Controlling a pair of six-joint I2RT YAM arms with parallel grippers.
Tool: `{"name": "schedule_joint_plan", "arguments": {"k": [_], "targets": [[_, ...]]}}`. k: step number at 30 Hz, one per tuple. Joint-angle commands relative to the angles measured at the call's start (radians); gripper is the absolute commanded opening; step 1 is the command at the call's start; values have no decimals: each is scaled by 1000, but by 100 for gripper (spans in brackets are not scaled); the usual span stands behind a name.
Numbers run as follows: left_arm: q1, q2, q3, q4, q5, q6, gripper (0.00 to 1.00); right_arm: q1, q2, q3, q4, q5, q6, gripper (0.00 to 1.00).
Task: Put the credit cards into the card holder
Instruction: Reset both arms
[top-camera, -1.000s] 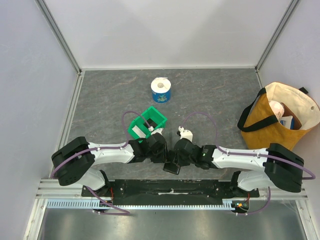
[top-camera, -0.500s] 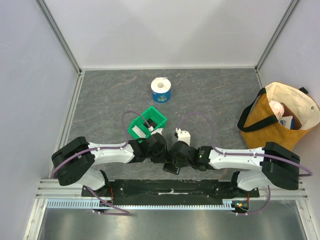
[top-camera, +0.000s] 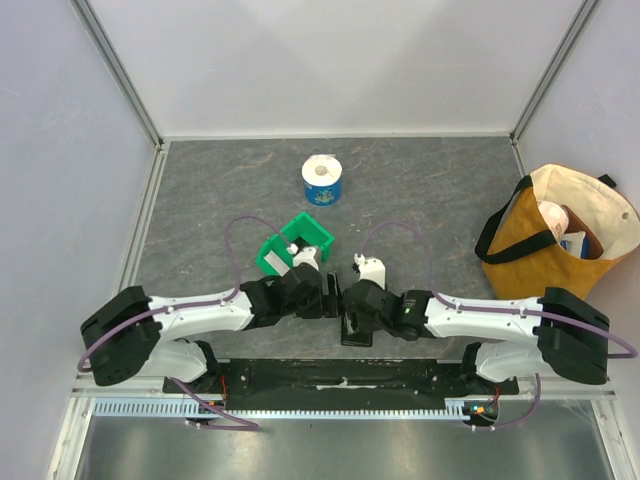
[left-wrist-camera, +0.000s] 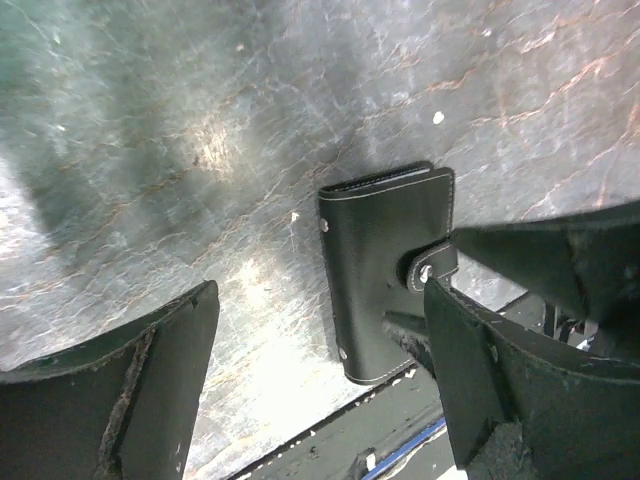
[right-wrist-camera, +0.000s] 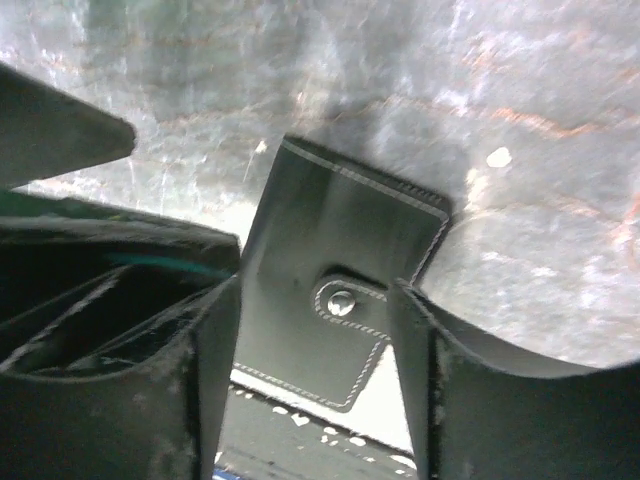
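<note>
The left claw (left-wrist-camera: 320, 300) stands spread wide, its two dark fingers (left-wrist-camera: 150, 380) apart and holding nothing. The wallet (left-wrist-camera: 385, 270) lies flat on the stone-patterned table (left-wrist-camera: 200, 130) below the gap, nearer the right-hand finger. The right claw (right-wrist-camera: 312, 290) is also parted and empty. Its fingers (right-wrist-camera: 210, 370) hang on either side of the wallet's snap tab (right-wrist-camera: 345, 300), and whether they brush the leather cannot be told.

The wallet is black with pale stitching, folded shut with the tab fastened across its edge. In the overhead view it rests at the table's near edge, just in front of the black base rail (top-camera: 340, 375), with both claws meeting over it from left and right.

A pointed dark finger of the right claw reaches over the tab in the left wrist view, close to the wallet.

Outward from the wallet:
- A green bin (top-camera: 295, 245) sits just beyond it and a little to the left.
- A blue-and-white roll (top-camera: 323, 180) stands farther beyond the wallet, past the bin.
- A mustard-and-cream tote bag (top-camera: 560, 230) sits well off to the wallet's right, against the side wall.
</note>
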Motion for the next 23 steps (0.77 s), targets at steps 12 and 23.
{"name": "schedule_joint_plan", "arguments": {"k": [12,23], "targets": [[-15,-457,21,-222,-331,155,90,-306,-314,28,2,71,-203,98],[-12,-621,30,-364,-503,206,91,-658,-363,-12,-18,65,-316,98]]}}
